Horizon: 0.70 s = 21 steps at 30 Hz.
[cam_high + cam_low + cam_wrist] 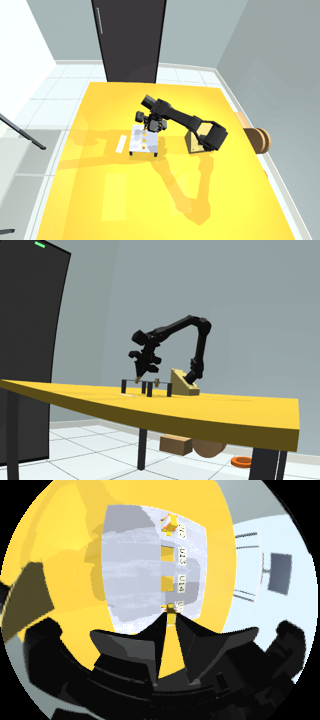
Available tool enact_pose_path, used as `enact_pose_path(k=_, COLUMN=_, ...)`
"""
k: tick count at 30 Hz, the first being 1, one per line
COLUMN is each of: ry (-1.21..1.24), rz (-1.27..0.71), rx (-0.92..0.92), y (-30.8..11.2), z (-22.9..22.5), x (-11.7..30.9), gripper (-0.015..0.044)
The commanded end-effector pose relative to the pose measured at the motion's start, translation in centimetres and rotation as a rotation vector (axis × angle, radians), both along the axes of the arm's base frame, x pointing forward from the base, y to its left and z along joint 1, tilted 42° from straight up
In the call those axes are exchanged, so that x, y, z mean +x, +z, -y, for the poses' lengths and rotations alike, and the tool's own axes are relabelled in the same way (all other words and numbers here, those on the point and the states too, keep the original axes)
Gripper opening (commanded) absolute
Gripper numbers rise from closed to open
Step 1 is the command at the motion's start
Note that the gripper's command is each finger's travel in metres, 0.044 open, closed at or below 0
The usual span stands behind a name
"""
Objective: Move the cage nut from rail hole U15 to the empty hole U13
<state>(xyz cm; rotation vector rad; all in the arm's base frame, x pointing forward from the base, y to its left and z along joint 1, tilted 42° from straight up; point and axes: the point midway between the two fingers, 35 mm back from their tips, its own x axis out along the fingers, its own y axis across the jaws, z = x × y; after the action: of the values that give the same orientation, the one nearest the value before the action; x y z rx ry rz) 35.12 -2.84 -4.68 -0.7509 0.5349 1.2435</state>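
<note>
A yellow table (144,198) (180,407) stands on a pale tiled floor, with a dark cabinet (131,38) (25,351) beyond its 12 o'clock edge in the top view. On it, the rail plate (152,144) (164,382) (130,570) rests on short dark legs, a white label strip (120,143) (127,395) near its 9 o'clock side and the wedge-shaped arm mount (193,149) (179,385) well apart toward 3 o'clock. The gripper (145,127) (138,377) (171,614) points down at the plate's 12 o'clock end, its fingertips pinching the U15 cage nut (137,380) (171,608). That nut sits at hole U15, leaning in the exterior view, part of it below the plate; its wings are too small to judge. In the wrist view, hole U14 (167,584) and hole U13 (167,554) lie open toward 12 o'clock from it, and the other nut (143,146) (156,382) (169,524) sits past them at U12, apart from the fingers.
</note>
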Motion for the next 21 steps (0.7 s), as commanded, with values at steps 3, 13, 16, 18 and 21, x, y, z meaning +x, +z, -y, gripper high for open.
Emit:
enact_pose_path(k=3, ry=0.007, rz=-0.002, rx=-0.004, y=-0.01, z=0.07, x=0.08, gripper=0.0031)
enact_pose_path(k=13, ry=0.012, rz=-0.008, rx=-0.005, y=0.03, z=0.10, x=0.11, gripper=0.0031)
enact_pose_path(k=16, ry=0.014, rz=-0.010, rx=-0.005, y=0.04, z=0.11, x=0.12, gripper=0.0031)
enact_pose_path(k=18, ry=0.015, rz=-0.011, rx=-0.005, y=0.05, z=0.11, x=0.13, gripper=0.0031)
enact_pose_path(k=21, ry=0.016, rz=-0.013, rx=-0.005, y=0.06, z=0.12, x=0.14, gripper=0.0031)
